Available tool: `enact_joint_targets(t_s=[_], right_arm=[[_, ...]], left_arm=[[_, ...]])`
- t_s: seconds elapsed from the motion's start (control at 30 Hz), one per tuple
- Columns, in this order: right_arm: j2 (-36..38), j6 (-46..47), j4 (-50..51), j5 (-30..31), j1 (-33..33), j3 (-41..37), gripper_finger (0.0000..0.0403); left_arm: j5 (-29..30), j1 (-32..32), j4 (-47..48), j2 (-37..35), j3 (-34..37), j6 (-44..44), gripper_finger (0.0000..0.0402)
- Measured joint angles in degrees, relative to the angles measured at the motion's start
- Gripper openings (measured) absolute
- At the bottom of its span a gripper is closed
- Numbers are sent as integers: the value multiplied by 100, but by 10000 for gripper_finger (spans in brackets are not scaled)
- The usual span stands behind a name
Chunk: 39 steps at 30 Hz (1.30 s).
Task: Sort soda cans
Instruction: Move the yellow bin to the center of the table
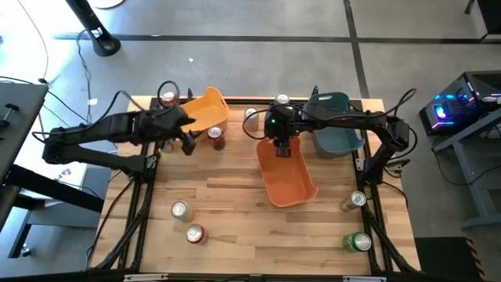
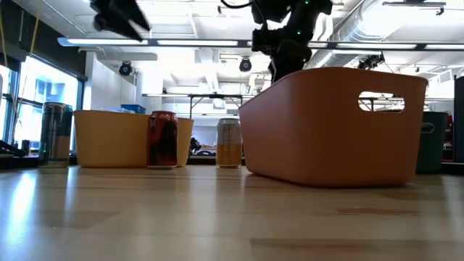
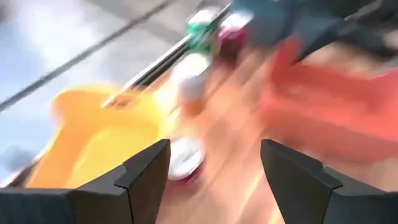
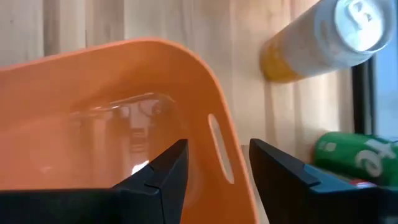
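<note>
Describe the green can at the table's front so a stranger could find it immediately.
Start from the wooden table seen from above and go to its front right corner. The green can stands there, nearest the edge; its one neighbour, a pale can, stands just behind it.

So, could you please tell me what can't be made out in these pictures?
- Left wrist view: motion blur smears everything past the jaws; the cans' labels are unreadable.
- Low view: the orange bin hides the table behind it; the left gripper is partly cut off by the top edge.
- High view: the right gripper covers part of the orange bin's inside.
- Right wrist view: the green can is cut off by the edge.
</note>
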State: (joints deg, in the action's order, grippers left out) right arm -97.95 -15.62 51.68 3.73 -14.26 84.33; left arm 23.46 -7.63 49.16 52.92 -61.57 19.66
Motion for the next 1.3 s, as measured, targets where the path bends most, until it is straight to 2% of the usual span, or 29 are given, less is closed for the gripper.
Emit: enact_joint_targets(t_s=[0.1,0.27,0.5,0.7,0.97,1.03,1.1,1.17,1.27,1.3], right_arm=[[0,12,-61,-110,0,-1,165],[0,204,-327,-123,0,-4,165],[0,469,-477,-297,2,-6,165],[0,532,-479,-356,15,-8,165],[0,664,-482,-356,15,-8,165],[0,665,-483,-355,15,-8,165],[0,665,-483,-354,15,-8,165],[0,665,-483,-354,15,-8,165],[0,665,-483,-354,15,-8,165],[0,665,-483,-354,15,-8,165]], left_arm=[[-216,-430,1280,461,-439,772,246],[-1013,-1049,2014,1217,-312,1112,246],[-770,-1793,2123,2222,-93,203,246],[-1013,-2263,2109,2744,-93,-851,246],[-1065,-2764,1842,3522,-95,-1562,240],[-1125,-2781,1788,3632,-95,-1716,222],[-1235,-2788,1710,3704,-93,-1769,189],[-1313,-2786,1692,3722,-93,-1781,138],[-1477,-2784,1703,3685,-93,-1780,39],[-1530,-2785,1702,3645,-93,-1750,20]])
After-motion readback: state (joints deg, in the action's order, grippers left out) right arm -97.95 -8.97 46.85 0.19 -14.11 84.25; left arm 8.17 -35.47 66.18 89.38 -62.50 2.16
